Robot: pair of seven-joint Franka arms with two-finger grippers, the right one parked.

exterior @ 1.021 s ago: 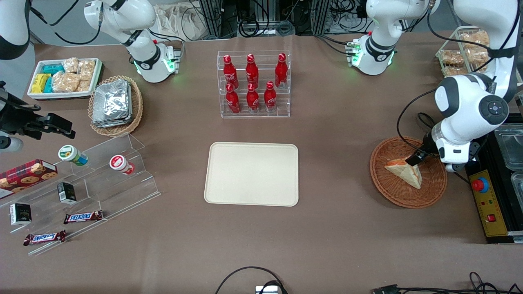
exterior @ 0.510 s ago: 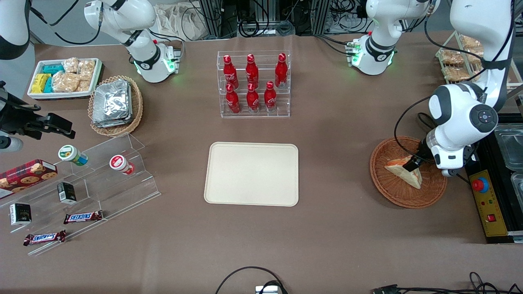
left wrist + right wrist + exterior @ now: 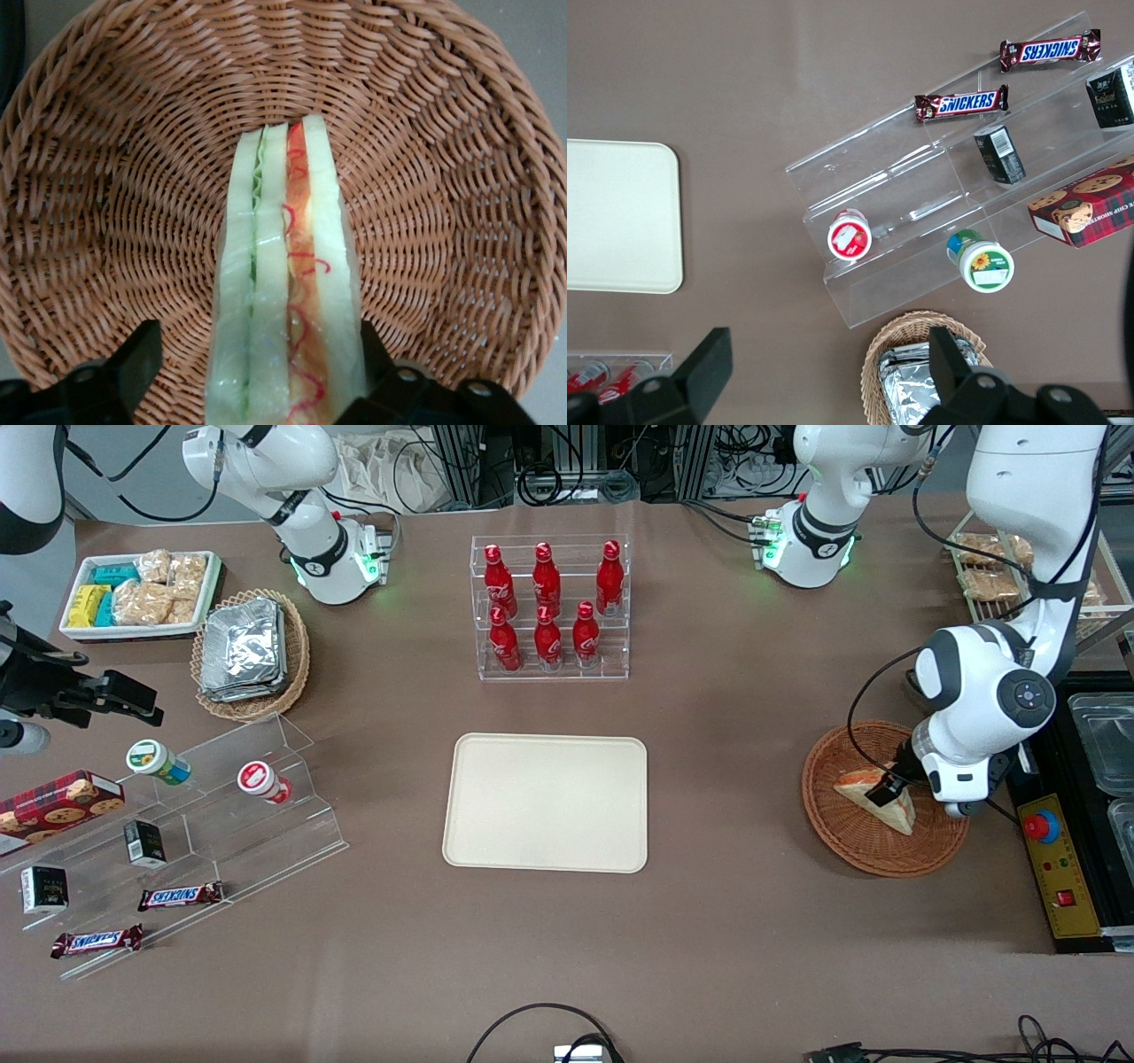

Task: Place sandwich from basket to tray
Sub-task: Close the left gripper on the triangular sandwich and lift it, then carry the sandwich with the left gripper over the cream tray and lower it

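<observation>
Sandwich not lifted yet; the move to the tray is all ahead.

Nearest you, the tray (image 3: 545, 802) lies bare mid-tabletop. Toward the working arm's end, the sandwich (image 3: 288, 292) lies in the basket (image 3: 115, 177), and your claw (image 3: 275, 390) straddles it, spread wide, one finger (image 3: 120, 372) on each side, gripping nothing. You have yet to close, lift, carry and set down.
</observation>
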